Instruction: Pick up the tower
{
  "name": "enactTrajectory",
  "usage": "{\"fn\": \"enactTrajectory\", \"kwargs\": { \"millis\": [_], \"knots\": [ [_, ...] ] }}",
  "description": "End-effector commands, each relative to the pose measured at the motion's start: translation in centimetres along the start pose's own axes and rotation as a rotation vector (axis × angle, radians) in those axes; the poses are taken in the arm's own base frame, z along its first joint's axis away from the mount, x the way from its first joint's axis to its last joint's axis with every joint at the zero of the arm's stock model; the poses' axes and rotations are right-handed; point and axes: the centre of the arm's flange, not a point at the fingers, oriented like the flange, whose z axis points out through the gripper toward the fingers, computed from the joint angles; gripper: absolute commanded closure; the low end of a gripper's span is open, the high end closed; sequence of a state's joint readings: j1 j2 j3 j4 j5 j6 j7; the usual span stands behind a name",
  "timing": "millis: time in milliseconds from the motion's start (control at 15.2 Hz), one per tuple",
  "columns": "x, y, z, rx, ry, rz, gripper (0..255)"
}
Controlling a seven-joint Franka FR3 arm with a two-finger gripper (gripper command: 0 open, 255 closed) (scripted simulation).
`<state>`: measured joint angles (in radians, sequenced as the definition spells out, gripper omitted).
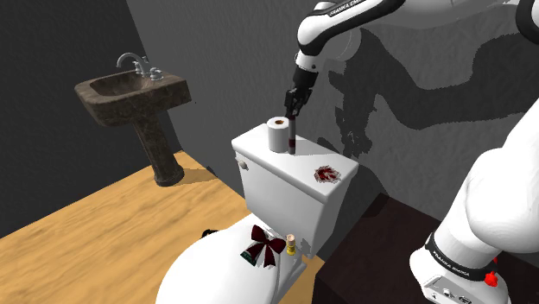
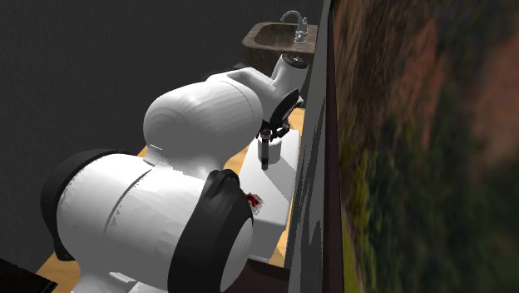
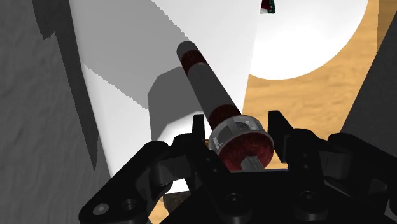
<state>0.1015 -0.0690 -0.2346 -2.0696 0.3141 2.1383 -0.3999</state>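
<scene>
One tower point(image 1: 292, 138), one paper roll point(image 1: 277, 135), one sink point(image 1: 129, 91).

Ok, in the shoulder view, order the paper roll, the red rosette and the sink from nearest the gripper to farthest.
1. Paper roll, on the tank right beside the gripper.
2. Red rosette, at the tank's other end.
3. Sink, off by the dark wall.

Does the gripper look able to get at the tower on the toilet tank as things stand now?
Probably yes. The gripper is right at the top of the upright tower; the paper roll stands beside the tower, not above it.
</scene>
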Motion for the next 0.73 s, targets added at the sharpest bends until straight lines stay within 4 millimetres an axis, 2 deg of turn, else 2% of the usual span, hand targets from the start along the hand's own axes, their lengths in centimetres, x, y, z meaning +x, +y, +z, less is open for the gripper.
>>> {"fn": "enactTrajectory", "kwargs": {
  "millis": [0, 660],
  "knots": [
    [0.2, -0.2, -0.7, 0.0, -0.002, 0.0, 255],
    [1.3, -1.4, -5.7, 0.0, -0.002, 0.0, 255]
  ]
}}
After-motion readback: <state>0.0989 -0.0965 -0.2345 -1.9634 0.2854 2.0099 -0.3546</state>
